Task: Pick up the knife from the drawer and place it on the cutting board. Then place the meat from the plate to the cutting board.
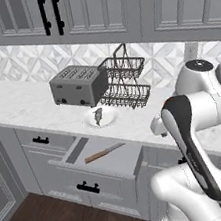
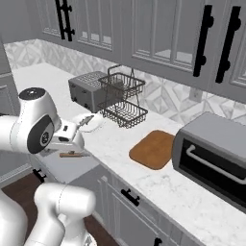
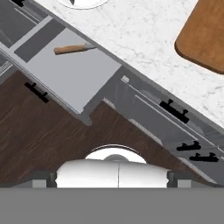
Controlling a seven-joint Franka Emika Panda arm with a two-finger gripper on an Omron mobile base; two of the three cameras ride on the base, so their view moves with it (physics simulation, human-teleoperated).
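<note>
Still: knife (image 1: 104,152) in open drawer (image 1: 121,162), untouched.

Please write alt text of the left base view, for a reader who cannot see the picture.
A knife with a wooden handle lies in an open grey drawer under a marble counter. On the counter just behind the drawer stands a white plate with a small grey piece of meat, and behind that a toaster and a wire rack. The white robot arm rises at the lower right.

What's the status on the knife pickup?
Claw open, nothing held. Knife lying in the open drawer, untouched. Meat on plate, cutting board bare. Nothing blocking the knife.
</note>
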